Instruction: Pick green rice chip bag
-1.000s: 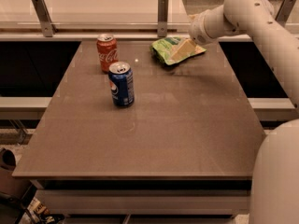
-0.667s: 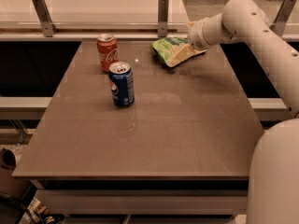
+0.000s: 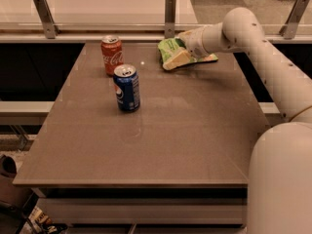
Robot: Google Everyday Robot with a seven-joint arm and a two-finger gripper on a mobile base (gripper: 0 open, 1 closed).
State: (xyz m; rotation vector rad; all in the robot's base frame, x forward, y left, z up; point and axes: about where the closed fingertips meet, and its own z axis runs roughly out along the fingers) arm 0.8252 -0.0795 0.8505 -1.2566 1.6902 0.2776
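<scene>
Brown counter [image 3: 161, 145] with a glass rail behind it. One white arm [image 3: 273, 62] reaches from the right toward the far edge. A blue can [image 3: 127, 88] and a red can [image 3: 111, 55] stand well left. The green bag [image 3: 168, 48] lies flat at far centre, long axis running left to right. The tool [image 3: 179, 57] rests on its middle, and the bag extends leftward from it. Whether the tool is gripping, I cannot tell.
</scene>
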